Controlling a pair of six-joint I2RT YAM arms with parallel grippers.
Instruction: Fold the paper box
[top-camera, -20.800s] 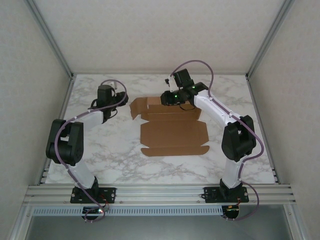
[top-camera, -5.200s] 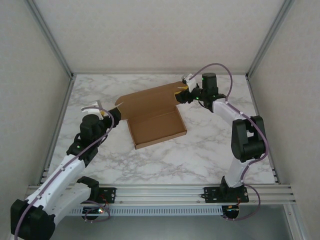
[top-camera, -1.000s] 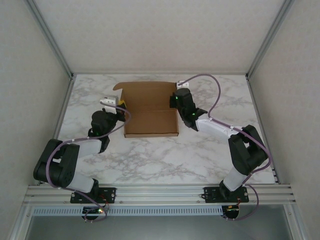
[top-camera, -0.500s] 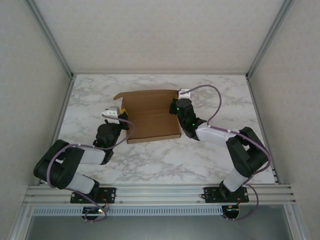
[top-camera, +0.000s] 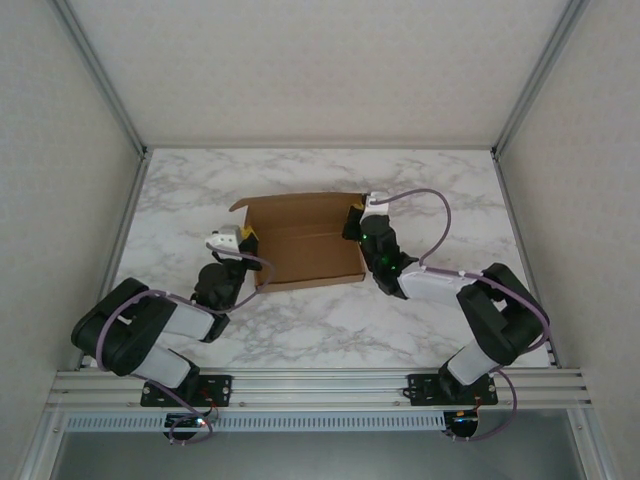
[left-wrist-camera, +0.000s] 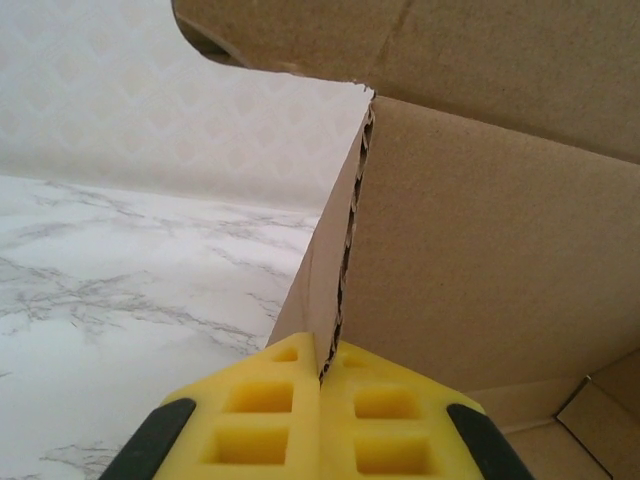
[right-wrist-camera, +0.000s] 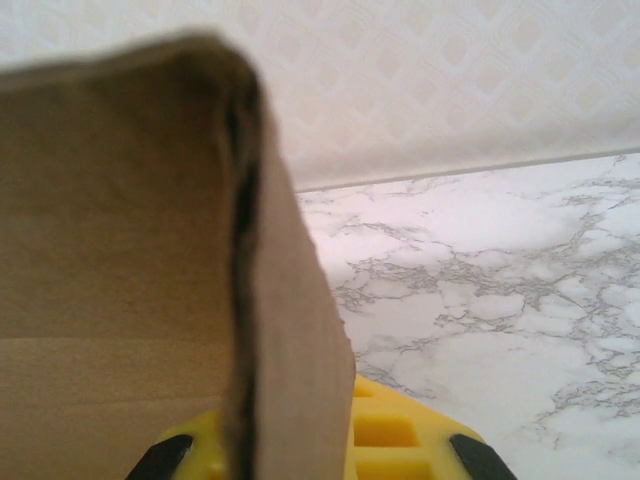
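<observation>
At the paper box, left claw grips one wall; right claw grips the opposite.

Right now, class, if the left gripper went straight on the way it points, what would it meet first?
The paper box: its upright side wall sits pinched in the left gripper.

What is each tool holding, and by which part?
Both hold the box: the left tool pinches its left side wall, the right tool its right side wall.
</observation>
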